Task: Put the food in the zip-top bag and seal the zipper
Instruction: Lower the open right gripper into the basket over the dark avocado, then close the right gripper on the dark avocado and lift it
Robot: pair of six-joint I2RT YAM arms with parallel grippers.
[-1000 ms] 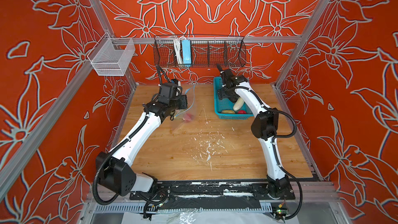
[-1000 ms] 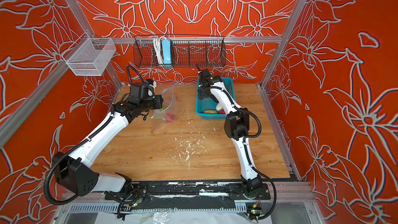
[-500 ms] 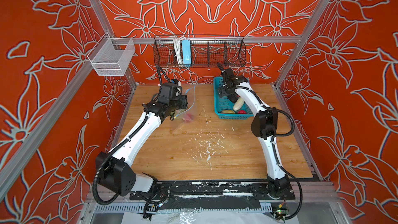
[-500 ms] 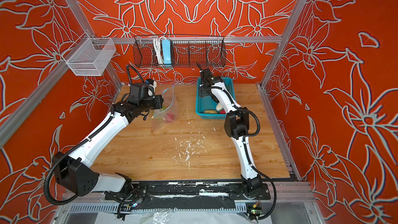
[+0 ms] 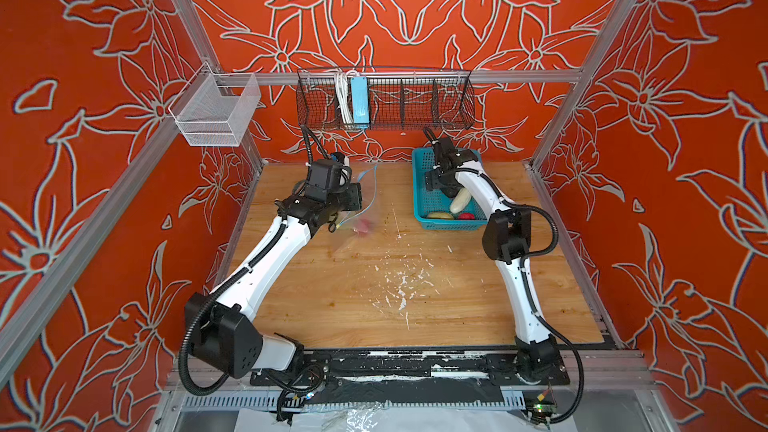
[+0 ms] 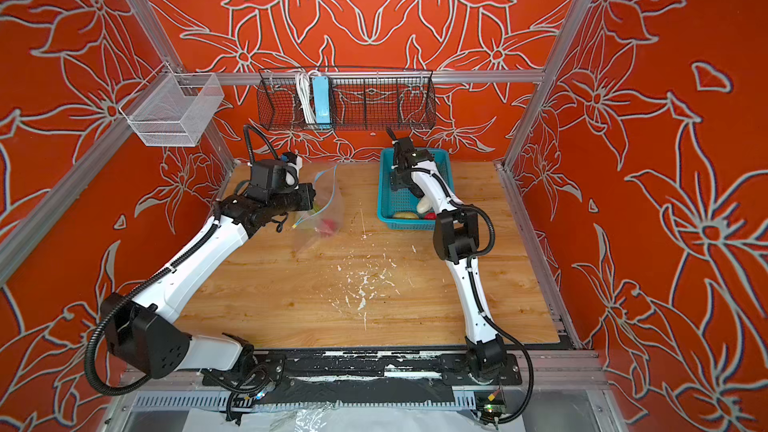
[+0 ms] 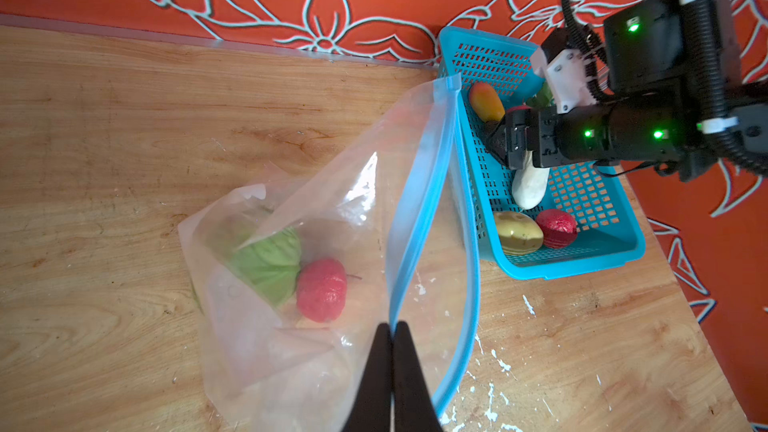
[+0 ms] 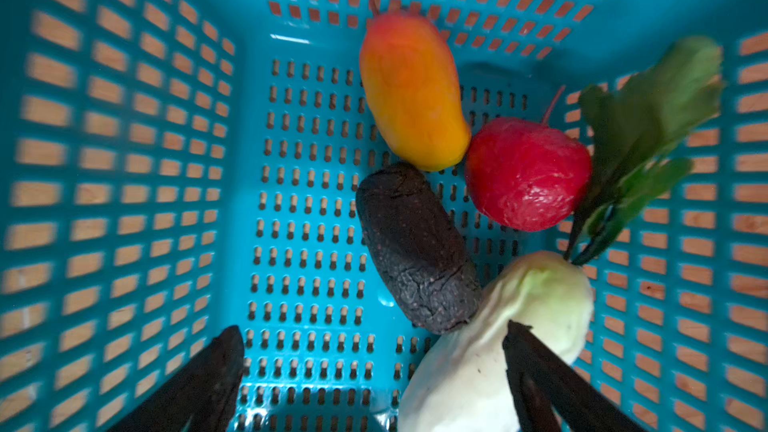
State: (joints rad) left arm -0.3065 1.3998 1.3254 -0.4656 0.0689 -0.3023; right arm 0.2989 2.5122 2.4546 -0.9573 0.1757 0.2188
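One cabbage (image 7: 270, 268), one apple (image 7: 322, 290) inside zip-top bag (image 7: 353, 201)

The wooden desk (image 5: 332, 305) carries a teal basket (image 5: 449, 225) at its far right and, just left of it, a clear bag (image 7: 266, 347) whose lower end seems to rest on the wood. White flecks (image 5: 399, 284) scatter mid-desk.
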